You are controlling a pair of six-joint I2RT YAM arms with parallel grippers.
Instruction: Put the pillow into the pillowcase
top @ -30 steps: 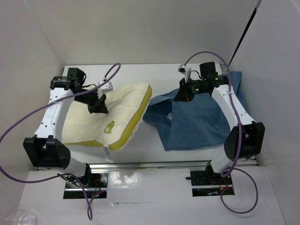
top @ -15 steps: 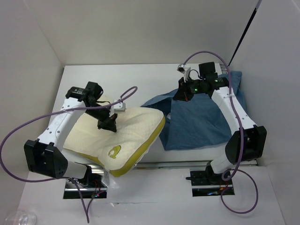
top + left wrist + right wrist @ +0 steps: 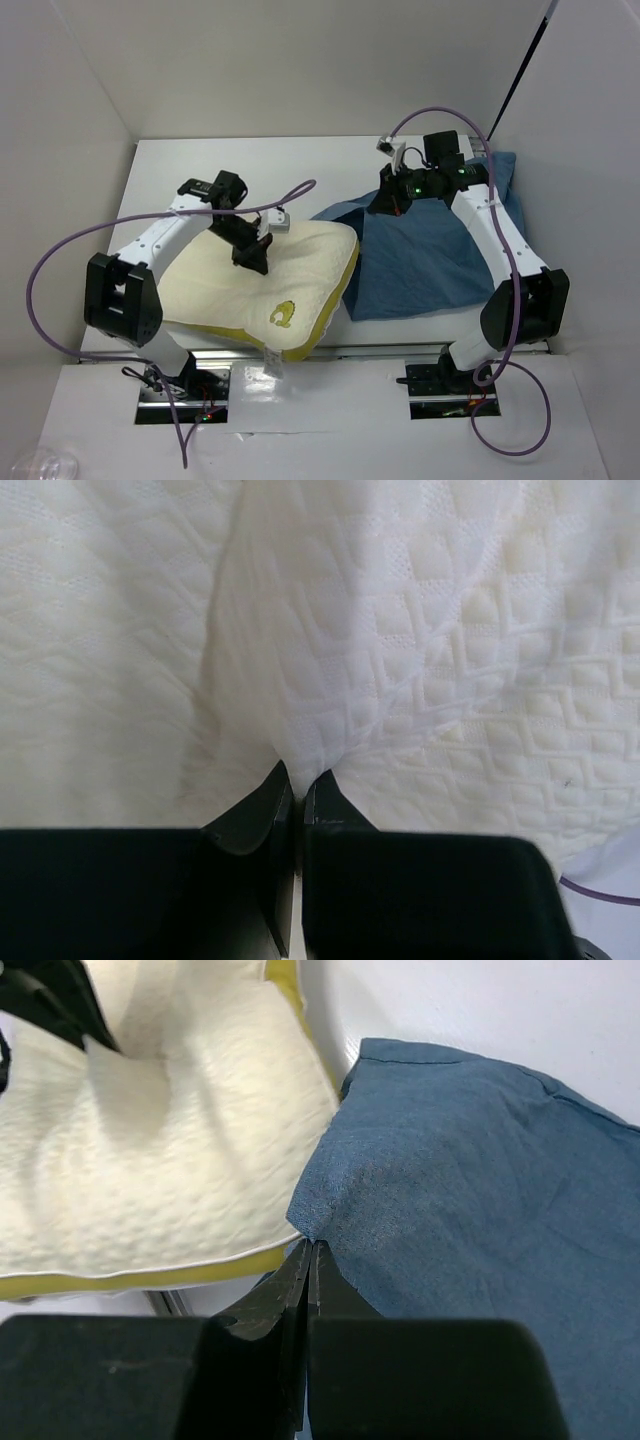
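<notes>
From where I stand, the soft cream-yellow quilted pillow [image 3: 300,270] lies on the left half of the white table [image 3: 300,165], just beside the wrinkled dusty-blue fabric pillowcase [image 3: 430,260] on the right. The left gripper [image 3: 252,262] pinches a fold of the pillow's top. The right gripper [image 3: 388,205] is clamped tight on the pillowcase's left edge.

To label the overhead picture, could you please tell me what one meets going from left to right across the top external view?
Left pincer → emblem → right pincer. The pillow and pillowcase spread beneath these, so I leave them out.
</notes>
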